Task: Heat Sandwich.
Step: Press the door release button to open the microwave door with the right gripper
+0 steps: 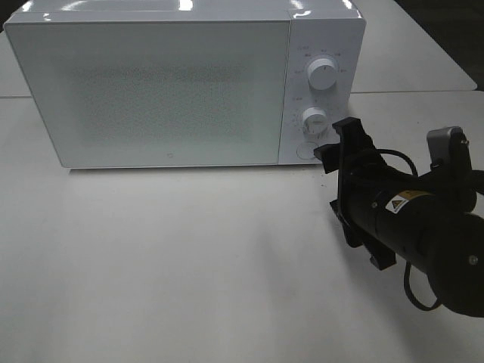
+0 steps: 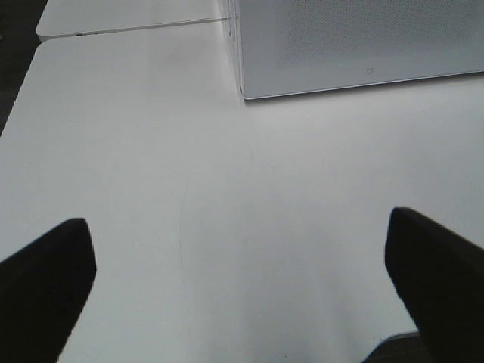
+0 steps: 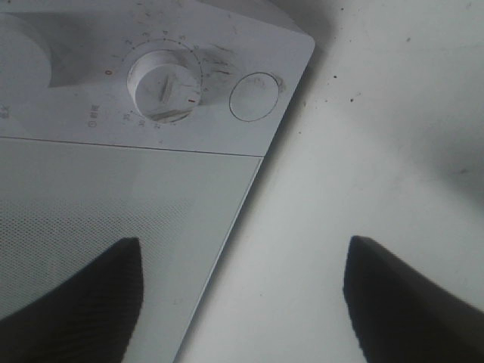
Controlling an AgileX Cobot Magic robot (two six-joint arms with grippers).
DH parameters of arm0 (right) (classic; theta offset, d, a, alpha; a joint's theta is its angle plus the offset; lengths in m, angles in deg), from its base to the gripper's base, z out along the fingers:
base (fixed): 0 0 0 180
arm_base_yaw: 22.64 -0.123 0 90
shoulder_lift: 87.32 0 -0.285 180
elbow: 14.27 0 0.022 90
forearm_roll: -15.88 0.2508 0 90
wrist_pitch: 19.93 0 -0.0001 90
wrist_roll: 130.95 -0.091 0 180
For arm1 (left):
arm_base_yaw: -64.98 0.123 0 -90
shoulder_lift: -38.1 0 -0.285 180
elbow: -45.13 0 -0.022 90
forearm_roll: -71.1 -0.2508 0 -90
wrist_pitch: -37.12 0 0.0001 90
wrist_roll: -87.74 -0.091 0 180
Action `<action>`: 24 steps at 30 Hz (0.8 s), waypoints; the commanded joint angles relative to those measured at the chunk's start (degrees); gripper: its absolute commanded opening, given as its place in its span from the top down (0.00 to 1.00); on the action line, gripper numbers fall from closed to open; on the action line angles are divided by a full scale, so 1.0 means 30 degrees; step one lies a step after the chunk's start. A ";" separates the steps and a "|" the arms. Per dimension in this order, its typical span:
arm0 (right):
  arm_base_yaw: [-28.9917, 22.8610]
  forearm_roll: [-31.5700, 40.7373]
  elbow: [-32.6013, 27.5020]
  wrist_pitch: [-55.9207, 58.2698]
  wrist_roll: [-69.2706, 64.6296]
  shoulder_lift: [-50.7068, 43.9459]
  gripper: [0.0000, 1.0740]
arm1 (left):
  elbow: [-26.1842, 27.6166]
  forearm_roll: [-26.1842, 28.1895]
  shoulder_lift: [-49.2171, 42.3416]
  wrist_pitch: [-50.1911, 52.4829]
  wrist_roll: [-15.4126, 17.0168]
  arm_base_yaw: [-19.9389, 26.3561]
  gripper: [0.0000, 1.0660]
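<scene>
No sandwich shows in any view. The white microwave (image 1: 174,91) stands at the back of the table with its door (image 1: 159,87) shut. My right gripper (image 1: 333,181) hovers in front of the microwave's lower right corner, near the control panel. In the right wrist view the right gripper (image 3: 242,295) is open with nothing between its fingers, and it faces the lower knob (image 3: 164,85) and the round button (image 3: 255,97). My left gripper (image 2: 238,280) is open over bare table, short of the microwave's corner (image 2: 243,91). The left arm is outside the exterior high view.
The control panel carries an upper knob (image 1: 323,74), a lower knob (image 1: 314,119) and a round button (image 1: 306,150). The white table (image 1: 166,265) stretches in front of the microwave. A seam between two tabletops (image 2: 128,30) runs behind it.
</scene>
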 commanded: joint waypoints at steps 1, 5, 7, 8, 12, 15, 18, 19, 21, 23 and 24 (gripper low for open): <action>-0.0038 -0.0611 0.0038 -0.0191 -0.1776 0.0019 0.41 | 0.0000 0.0076 -0.0554 0.0115 0.0019 0.0057 0.03; -0.0038 -0.0745 0.0038 -0.0210 -0.2884 0.0019 0.56 | 0.0000 0.0076 -0.0554 0.0115 0.0019 0.0057 0.03; -0.0038 -0.0745 0.0038 -0.0210 -0.3056 0.0019 0.60 | 0.0000 0.0076 -0.0554 0.0115 0.0019 0.0057 0.03; -0.0038 -0.0745 0.0038 -0.0210 -0.3629 0.0019 0.73 | 0.0000 0.0076 -0.0554 0.0115 0.0019 0.0057 0.03; -0.0038 -0.0745 0.0038 -0.0172 -0.4221 0.0019 0.99 | 0.0000 0.0076 -0.0554 0.0115 0.0019 0.0057 0.03; -0.0038 -0.0745 0.0038 -0.0115 -0.4756 0.0153 1.00 | 0.0000 0.0076 -0.0554 0.0115 0.0019 0.0057 0.03; -0.0038 -0.0802 0.0038 -0.0115 -0.5348 0.0382 1.00 | 0.0000 0.0076 -0.0554 0.0115 0.0019 0.0057 0.03; -0.0038 -0.0821 0.0038 -0.0153 -0.5348 0.0477 1.00 | 0.0000 0.0076 -0.0554 0.0115 0.0019 0.0057 0.03; -0.0019 -0.0821 0.0057 -0.0191 -0.5672 0.0802 0.99 | 0.0000 0.0076 -0.0554 0.0115 0.0019 0.0057 0.03; -0.0019 -0.0859 0.0057 -0.0286 -0.5825 0.0936 0.99 | 0.0000 0.0076 -0.0554 0.0115 0.0019 0.0057 0.03; -0.0019 -0.0879 0.0115 -0.0401 -0.5978 0.1108 0.99 | 0.0000 0.0076 -0.0554 0.0115 0.0019 0.0057 0.03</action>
